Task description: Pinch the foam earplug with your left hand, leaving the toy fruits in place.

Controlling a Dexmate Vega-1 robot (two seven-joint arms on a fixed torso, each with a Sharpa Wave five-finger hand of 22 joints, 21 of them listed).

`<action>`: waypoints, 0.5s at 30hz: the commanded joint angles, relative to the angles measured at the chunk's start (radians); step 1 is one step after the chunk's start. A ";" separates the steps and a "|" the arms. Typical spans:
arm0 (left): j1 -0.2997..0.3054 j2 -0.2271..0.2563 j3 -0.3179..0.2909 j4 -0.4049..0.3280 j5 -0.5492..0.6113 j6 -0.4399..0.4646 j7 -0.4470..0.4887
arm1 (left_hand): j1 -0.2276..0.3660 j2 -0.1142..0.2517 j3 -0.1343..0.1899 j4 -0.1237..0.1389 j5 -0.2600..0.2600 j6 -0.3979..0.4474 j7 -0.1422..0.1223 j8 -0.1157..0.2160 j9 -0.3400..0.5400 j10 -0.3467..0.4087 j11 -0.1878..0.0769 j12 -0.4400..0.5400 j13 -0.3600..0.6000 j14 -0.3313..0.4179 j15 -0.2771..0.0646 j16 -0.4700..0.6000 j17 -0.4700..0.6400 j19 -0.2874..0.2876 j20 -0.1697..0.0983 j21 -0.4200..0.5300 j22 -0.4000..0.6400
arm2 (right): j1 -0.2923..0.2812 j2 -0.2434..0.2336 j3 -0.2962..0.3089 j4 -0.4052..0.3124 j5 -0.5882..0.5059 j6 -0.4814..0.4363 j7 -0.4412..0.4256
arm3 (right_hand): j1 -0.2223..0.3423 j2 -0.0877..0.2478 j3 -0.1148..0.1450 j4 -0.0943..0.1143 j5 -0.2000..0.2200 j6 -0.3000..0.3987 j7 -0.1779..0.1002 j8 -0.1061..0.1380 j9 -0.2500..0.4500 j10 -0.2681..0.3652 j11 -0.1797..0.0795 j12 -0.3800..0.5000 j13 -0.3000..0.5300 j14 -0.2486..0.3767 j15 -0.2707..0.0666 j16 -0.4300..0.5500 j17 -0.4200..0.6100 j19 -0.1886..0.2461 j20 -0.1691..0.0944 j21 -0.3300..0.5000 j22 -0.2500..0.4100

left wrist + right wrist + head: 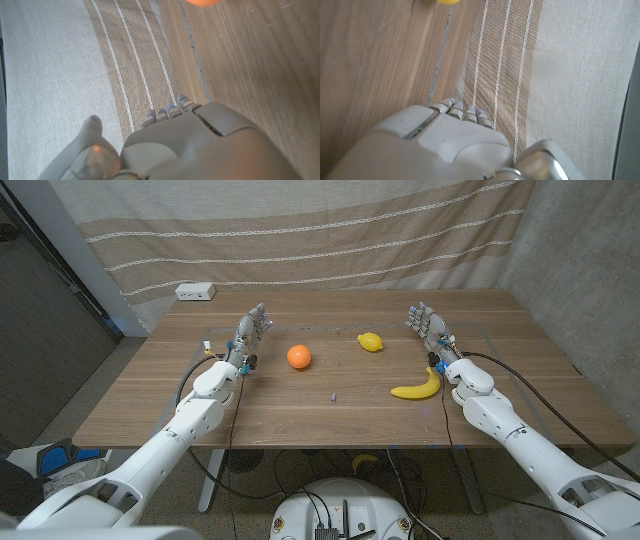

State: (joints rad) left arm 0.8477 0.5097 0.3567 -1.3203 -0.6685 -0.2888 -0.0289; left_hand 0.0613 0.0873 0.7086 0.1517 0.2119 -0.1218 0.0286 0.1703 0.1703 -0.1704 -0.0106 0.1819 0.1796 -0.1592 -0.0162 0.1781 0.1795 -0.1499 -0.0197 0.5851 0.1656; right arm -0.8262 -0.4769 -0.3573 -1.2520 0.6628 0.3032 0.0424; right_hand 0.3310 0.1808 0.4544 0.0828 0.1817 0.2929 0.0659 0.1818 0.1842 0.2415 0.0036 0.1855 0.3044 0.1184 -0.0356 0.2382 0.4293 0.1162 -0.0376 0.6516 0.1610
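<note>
The earplug [332,395] is seen as a tiny speck on the table [300,415], near of the orange [298,357] and left of the banana [417,387]. A lemon [370,342] lies farther back. The left hand [248,335] and right hand [431,330] are raised, fingers extended, nothing held.

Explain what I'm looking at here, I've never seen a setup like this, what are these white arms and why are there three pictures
It is a two-armed robot at a wooden table. The wide picture comes from a camera on its head; the other two come from cameras on each wrist, looking along the palm of that hand. The left hand and right hand hold nothing, fingers apart. On the table lie a toy orange, a toy lemon, a toy banana and a tiny foam earplug, which the left hand is meant to pinch. A white box sits at the far edge.
</note>
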 commanded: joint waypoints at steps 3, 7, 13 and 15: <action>0.022 0.009 -0.019 -0.028 -0.007 -0.001 0.030 | 0.001 0.109 0.010 0.004 0.006 -0.003 -0.001 0.006 0.001 -0.033 0.002 0.009 0.002 -0.002 0.003 0.011 0.002 -0.002 -0.005 0.004 0.005 | -0.001 0.040 0.019 0.054 0.051 0.067 0.021 | -0.001 0.013 0.008 0.013 0.009 0.004 0.004 0.006 0.004 0.013 0.009 0.009 -0.001 0.015 -0.017 0.007 -0.001 0.011 -0.053 -0.002 0.001; 0.022 0.008 -0.019 -0.027 0.014 -0.019 0.048 | 0.002 0.098 0.015 0.000 0.008 0.007 -0.006 0.011 0.001 -0.016 0.003 0.015 0.001 0.013 0.001 0.015 0.000 0.018 0.004 0.004 0.005 | 0.000 0.041 0.018 0.054 0.047 0.067 0.015 | -0.008 -0.012 0.005 0.003 0.004 0.010 0.021 0.011 0.003 0.028 0.028 0.016 -0.009 0.038 0.010 0.014 -0.009 0.023 -0.026 -0.012 0.002; 0.022 0.017 -0.010 -0.037 0.085 -0.051 0.095 | 0.000 0.051 0.008 -0.033 0.001 0.050 -0.011 0.020 0.001 0.046 0.015 0.031 0.000 0.088 0.018 0.027 -0.006 0.073 0.042 0.003 0.006 | -0.002 0.049 0.015 0.055 0.038 0.070 -0.005 | 0.002 -0.026 0.004 -0.028 0.000 0.020 0.033 0.015 0.003 0.044 0.042 0.021 -0.017 0.056 0.026 0.018 -0.019 0.045 -0.006 -0.019 0.003; 0.021 0.019 -0.008 -0.040 0.112 -0.066 0.115 | 0.000 0.041 0.005 -0.042 -0.002 0.065 -0.018 0.022 0.001 0.056 0.015 0.032 0.001 0.107 0.025 0.029 -0.007 0.091 0.051 0.004 0.007 | -0.005 0.051 0.015 0.053 0.036 0.072 -0.012 | 0.007 -0.028 0.006 -0.036 -0.001 0.020 0.033 0.015 0.003 0.046 0.047 0.022 -0.019 0.059 0.028 0.018 -0.022 0.049 0.000 -0.020 0.003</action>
State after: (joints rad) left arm 0.8658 0.5189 0.3438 -1.3452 -0.6468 -0.3057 0.0168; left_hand 0.0612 0.0872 0.7133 0.1206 0.2118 -0.0737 0.0147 0.1817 0.1703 -0.1263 0.0039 0.2081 0.1766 -0.0706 0.0016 0.1966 0.1720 -0.0773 0.0237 0.5851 0.1704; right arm -0.8254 -0.4409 -0.3441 -1.2058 0.7018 0.3624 0.0534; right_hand 0.3291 0.1579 0.4568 0.0578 0.1817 0.3106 0.0912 0.1934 0.1841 0.2796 0.0417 0.2004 0.2861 0.1668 -0.0087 0.2516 0.4081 0.1504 -0.0361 0.6362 0.1608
